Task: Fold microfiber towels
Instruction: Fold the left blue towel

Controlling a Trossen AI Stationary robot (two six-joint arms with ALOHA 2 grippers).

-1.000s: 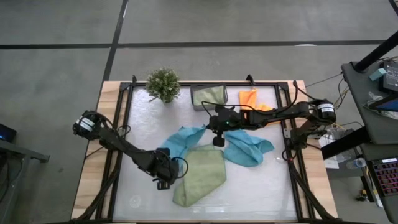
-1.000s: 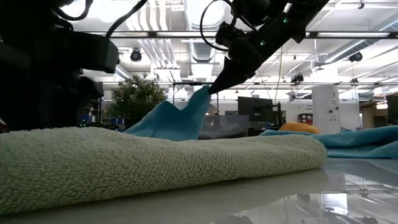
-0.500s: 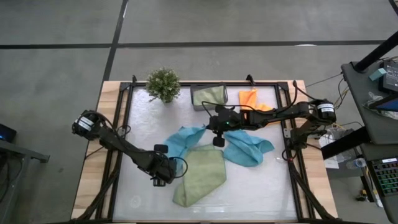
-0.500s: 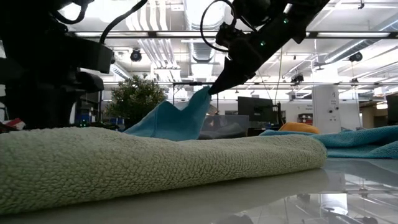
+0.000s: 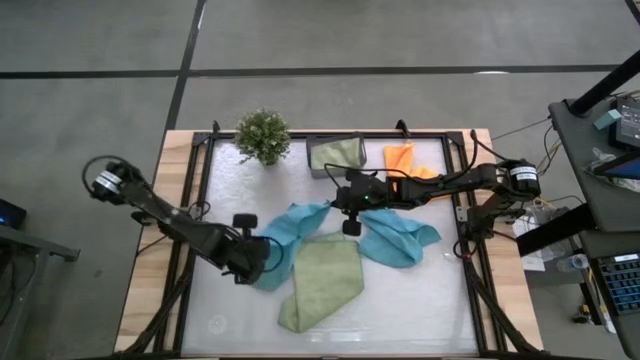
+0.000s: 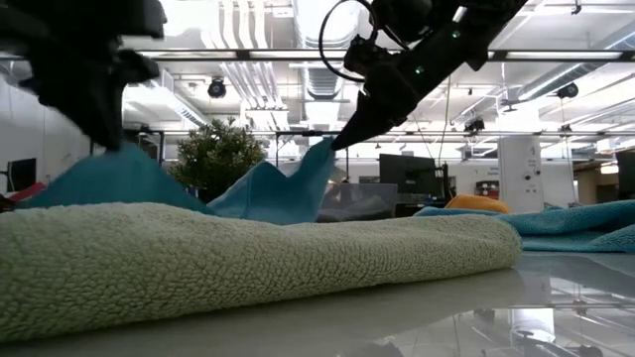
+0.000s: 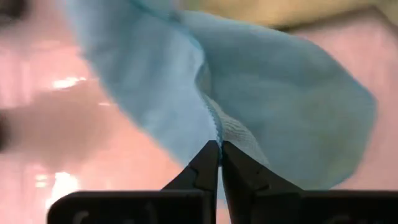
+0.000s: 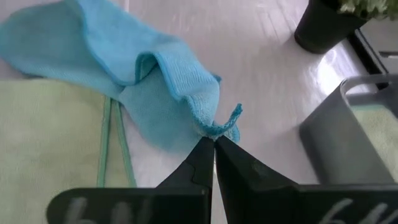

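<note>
A teal-blue microfiber towel [image 5: 297, 226] lies crumpled at the table's middle, stretched between my two grippers. My left gripper [image 5: 266, 266] is shut on its near-left end, my right gripper [image 5: 349, 226] on its far-right corner. A light green towel [image 5: 322, 282] lies flat in front of it, its far edge against the teal one. A second teal-blue towel [image 5: 402, 239] lies to the right, an orange towel [image 5: 400, 157] at the far right. In the low view both held ends stand up as peaks behind the green towel [image 6: 248, 258]. My left gripper pinches the teal towel's hemmed edge [image 7: 214, 127] at its near-left end between its two fingers, slanting down from the table's left. That end [image 6: 124, 167] is raised off the table; the rest sags to the surface. My right gripper pinches the towel's far-right corner [image 8: 219, 129] between its fingertips, slanting down from the right. The corner [image 6: 323, 151] is held up as a peak, and the cloth slopes slack down from it to the table.
A small grey bin [image 5: 335, 155] with a light green cloth in it stands at the far middle, a potted plant [image 5: 262, 136] to its left. Bare table shows at the near left [image 5: 225, 320] and near right [image 5: 420, 310].
My left gripper has taken hold of the teal towel's near-left end, then risen and drawn back toward the table's left edge. That end now stands lifted as a peak, while the end in my right gripper has stayed where it was.
</note>
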